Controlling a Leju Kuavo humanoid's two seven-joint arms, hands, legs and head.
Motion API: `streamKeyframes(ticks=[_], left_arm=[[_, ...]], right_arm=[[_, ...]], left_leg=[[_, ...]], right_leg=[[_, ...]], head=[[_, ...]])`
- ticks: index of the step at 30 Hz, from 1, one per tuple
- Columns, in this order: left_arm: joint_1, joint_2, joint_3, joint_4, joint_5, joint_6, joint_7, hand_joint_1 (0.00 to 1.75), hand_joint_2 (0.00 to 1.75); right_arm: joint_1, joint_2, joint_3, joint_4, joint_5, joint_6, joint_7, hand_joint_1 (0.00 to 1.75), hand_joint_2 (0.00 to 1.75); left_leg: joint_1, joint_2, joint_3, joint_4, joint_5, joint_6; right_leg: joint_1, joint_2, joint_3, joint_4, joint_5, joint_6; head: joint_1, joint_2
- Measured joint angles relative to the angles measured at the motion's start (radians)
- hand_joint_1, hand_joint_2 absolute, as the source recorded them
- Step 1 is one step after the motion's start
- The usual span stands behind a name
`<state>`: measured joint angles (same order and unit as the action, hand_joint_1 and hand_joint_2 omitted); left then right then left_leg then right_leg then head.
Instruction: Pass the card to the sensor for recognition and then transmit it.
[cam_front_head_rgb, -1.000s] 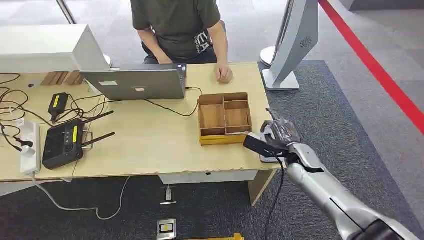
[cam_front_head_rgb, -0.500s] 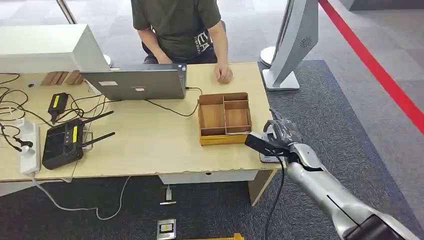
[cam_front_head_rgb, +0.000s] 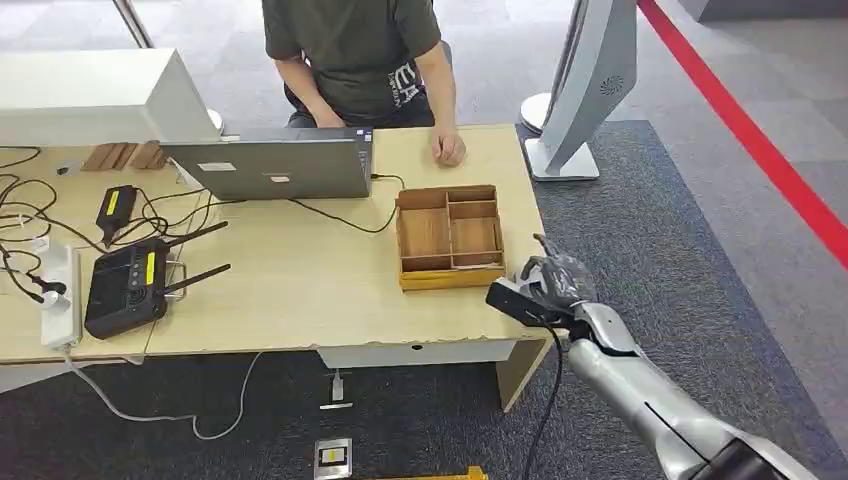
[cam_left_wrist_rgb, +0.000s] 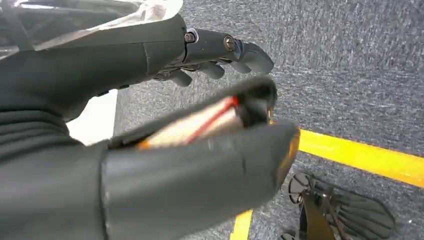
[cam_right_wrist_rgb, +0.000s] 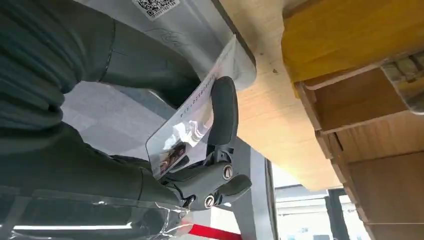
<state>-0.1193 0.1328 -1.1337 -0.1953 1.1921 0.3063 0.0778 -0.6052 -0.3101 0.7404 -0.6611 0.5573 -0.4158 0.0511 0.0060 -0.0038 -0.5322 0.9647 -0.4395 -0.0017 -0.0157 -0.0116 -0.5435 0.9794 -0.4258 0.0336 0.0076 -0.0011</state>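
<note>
Card being pinched by right hand fingers, hovering over grey reader at table corner, likely for scanning. Left hand hanging, curled, holding nothing visible.

Quick count on the table — one laptop, one wooden tray, one black router, one white power strip at the left edge, plus one person behind the far edge.
</note>
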Motion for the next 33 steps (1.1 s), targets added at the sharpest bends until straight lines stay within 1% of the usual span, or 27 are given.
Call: streamKeyframes(ticks=[14, 18, 27, 33], left_arm=[[0.000, 0.000, 0.000, 0.000, 0.008, 0.007, -0.006, 0.00, 0.00], [0.001, 0.000, 0.001, 0.000, 0.012, 0.010, -0.006, 0.00, 0.00], [0.001, 0.000, 0.002, 0.000, 0.016, 0.016, 0.012, 0.00, 0.00], [0.001, -0.001, 0.004, 0.000, 0.025, 0.019, 0.013, 0.00, 0.00]], right_arm=[[-0.018, -0.004, -0.008, 0.027, 0.011, -0.008, 0.002, 1.75, 1.75], [-0.033, -0.018, -0.009, 0.027, 0.024, -0.019, 0.024, 1.75, 1.75], [-0.065, -0.060, -0.014, 0.019, 0.068, 0.008, 0.070, 1.75, 1.75], [-0.065, -0.076, -0.016, 0.027, 0.068, 0.022, 0.063, 1.75, 1.75]], left_leg=[[0.000, 0.000, 0.000, 0.000, 0.000, 0.000], [0.000, 0.000, 0.000, 0.000, 0.000, 0.000], [0.000, 0.000, 0.000, 0.000, 0.000, 0.000], [0.000, 0.000, 0.000, 0.000, 0.000, 0.000]], right_leg=[[0.000, 0.000, 0.000, 0.000, 0.000, 0.000], [0.000, 0.000, 0.000, 0.000, 0.000, 0.000], [0.000, 0.000, 0.000, 0.000, 0.000, 0.001], [0.000, 0.000, 0.000, 0.000, 0.000, 0.001]], head=[[0.000, 0.000], [0.000, 0.000], [0.000, 0.000], [0.000, 0.000]])
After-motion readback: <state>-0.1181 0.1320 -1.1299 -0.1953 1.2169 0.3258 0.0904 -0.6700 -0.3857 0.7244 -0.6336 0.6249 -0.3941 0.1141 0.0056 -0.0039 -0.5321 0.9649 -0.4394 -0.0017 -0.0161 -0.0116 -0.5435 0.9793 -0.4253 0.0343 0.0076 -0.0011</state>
